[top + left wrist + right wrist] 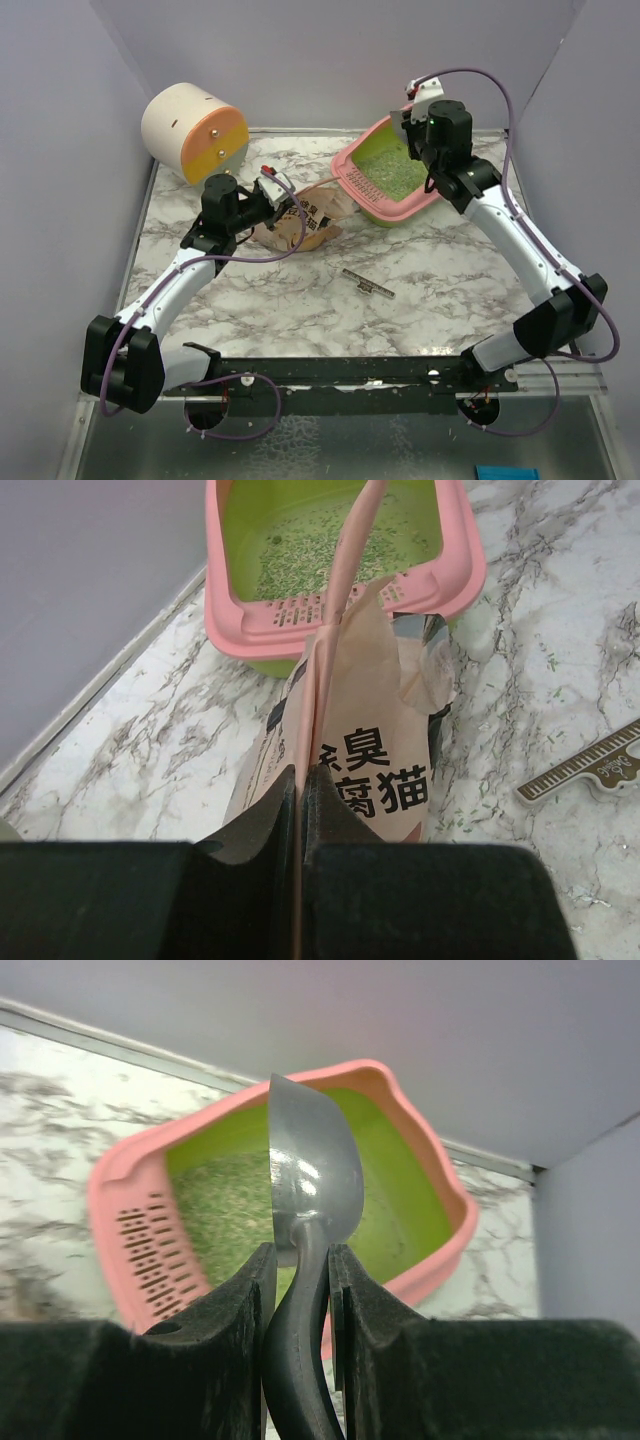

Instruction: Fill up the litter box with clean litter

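Observation:
The pink litter box (354, 182) with its lime-green inside stands at the back right of the table. Greyish-green litter (392, 172) covers part of its floor. My right gripper (414, 140) hangs over the box's far right side, shut on the dark handle of a grey metal scoop (312, 1165). The scoop's bowl is held above the box (115, 1185) and its litter (225, 1210). My left gripper (285, 207) is shut on the top edge of the crinkled peach-pink bag (375, 750), whose mouth faces the slotted rim (300, 610) of the box.
A cream-and-orange cylinder (195, 130) lies at the back left. A thin metal strip (368, 284) rests on the marble table in front of the box. Loose granules are scattered around the bag. Grey walls close in the back and both sides.

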`<state>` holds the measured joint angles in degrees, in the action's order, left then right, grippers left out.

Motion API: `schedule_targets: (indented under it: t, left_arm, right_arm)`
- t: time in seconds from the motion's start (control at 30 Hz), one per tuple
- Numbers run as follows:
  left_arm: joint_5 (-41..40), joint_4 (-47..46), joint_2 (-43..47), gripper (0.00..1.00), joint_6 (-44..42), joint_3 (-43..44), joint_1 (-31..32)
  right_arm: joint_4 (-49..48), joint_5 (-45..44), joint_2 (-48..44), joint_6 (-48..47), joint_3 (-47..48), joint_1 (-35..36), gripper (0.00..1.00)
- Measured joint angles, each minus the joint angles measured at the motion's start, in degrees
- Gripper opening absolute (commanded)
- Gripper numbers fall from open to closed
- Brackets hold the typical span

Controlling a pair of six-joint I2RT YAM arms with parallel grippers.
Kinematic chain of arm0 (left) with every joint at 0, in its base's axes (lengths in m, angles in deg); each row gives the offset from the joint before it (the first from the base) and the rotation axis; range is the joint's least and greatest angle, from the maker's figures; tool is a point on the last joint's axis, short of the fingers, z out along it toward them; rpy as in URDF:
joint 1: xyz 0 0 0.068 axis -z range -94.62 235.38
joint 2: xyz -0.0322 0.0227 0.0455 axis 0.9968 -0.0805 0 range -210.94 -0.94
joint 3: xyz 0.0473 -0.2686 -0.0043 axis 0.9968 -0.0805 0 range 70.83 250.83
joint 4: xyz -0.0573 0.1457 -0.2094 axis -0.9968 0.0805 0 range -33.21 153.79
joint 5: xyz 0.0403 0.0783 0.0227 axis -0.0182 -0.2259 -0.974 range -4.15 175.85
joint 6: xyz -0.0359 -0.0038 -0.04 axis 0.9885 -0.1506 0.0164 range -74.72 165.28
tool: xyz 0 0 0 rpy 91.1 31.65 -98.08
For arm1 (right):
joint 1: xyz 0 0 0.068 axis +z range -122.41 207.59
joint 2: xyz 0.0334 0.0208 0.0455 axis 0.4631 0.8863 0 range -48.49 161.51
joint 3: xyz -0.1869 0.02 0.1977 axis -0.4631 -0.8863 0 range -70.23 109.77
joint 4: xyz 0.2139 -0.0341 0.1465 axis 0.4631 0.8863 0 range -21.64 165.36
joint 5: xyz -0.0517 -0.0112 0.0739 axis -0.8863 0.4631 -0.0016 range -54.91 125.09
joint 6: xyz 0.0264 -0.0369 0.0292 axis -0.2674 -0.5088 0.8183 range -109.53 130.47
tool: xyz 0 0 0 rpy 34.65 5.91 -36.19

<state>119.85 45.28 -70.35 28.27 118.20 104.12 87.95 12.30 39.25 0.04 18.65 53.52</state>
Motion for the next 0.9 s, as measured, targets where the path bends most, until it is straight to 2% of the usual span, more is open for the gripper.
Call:
schedule_targets:
  t: [0.27,0.47,0.77,0.8,0.83,0.87,0.9]
  left_arm:
    - [-0.2,0.13,0.81,0.0,0.0,-0.02,-0.15]
    - [-0.5,-0.04,1.18,0.2,0.44,-0.07,-0.28]
    - [-2.36,-1.95,4.85,0.38,2.82,-0.04,-0.24]
    - [-2.67,-2.05,5.22,0.47,3.39,-0.04,-0.24]
    - [-3.15,-2.19,5.62,0.9,4.0,-0.04,-0.24]
    - [-3.69,-2.34,6.08,0.98,4.83,-0.04,-0.24]
    - [-4.0,-2.47,6.62,0.99,5.38,-0.04,-0.24]
  right_arm:
    - [4.87,10.08,-12.96,9.66,-7.34,0.02,0.01]
    - [7.65,13.73,-22.45,14.6,-13.57,0.02,0.01]
    - [13.09,20.31,-30.32,20.31,-19.17,0.22,0.01]
    - [14.03,20.92,-30.91,20.83,-19.45,0.24,0.01]
    - [14.82,21.46,-31.47,21.51,-19.74,0.24,0.01]
    - [15.78,22.25,-32.5,22.51,-20.15,0.26,0.01]
    - [16.74,22.95,-33.38,23.34,-20.63,0.26,0.01]
